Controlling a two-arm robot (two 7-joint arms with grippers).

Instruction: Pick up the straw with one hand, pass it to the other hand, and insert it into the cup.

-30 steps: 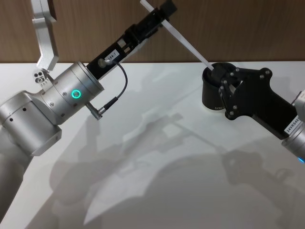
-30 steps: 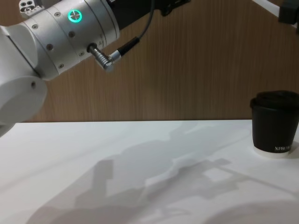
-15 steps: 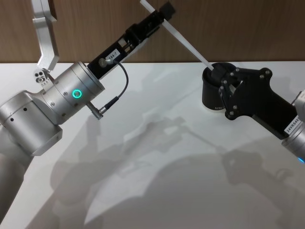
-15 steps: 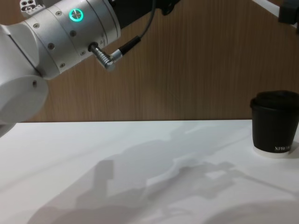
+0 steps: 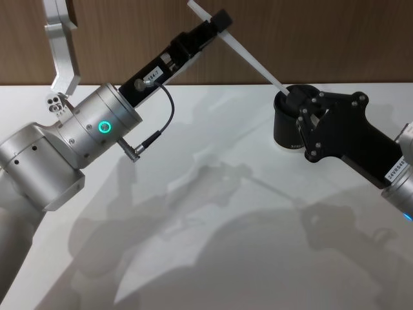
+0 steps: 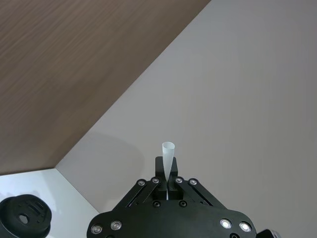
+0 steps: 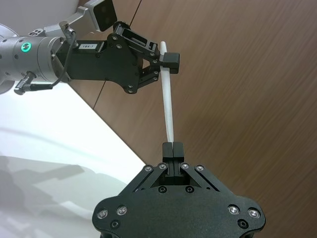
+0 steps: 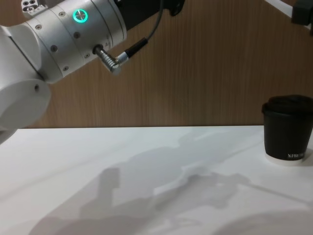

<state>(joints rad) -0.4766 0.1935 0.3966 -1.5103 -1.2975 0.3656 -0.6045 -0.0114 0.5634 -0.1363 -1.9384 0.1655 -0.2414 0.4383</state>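
The straw (image 5: 248,57) hangs slanted in the air over the far right part of the table (image 5: 213,271), with a gripper at each end. Your left gripper (image 5: 218,21) pinches it just below the upper tip, its fingers pressed onto the tube. Your right gripper (image 7: 172,148) pinches the lower end, its fingers closed tight on it. That end sits just above the cup (image 8: 287,129), which stands upright with its lid on near the table's far edge, toward the right.
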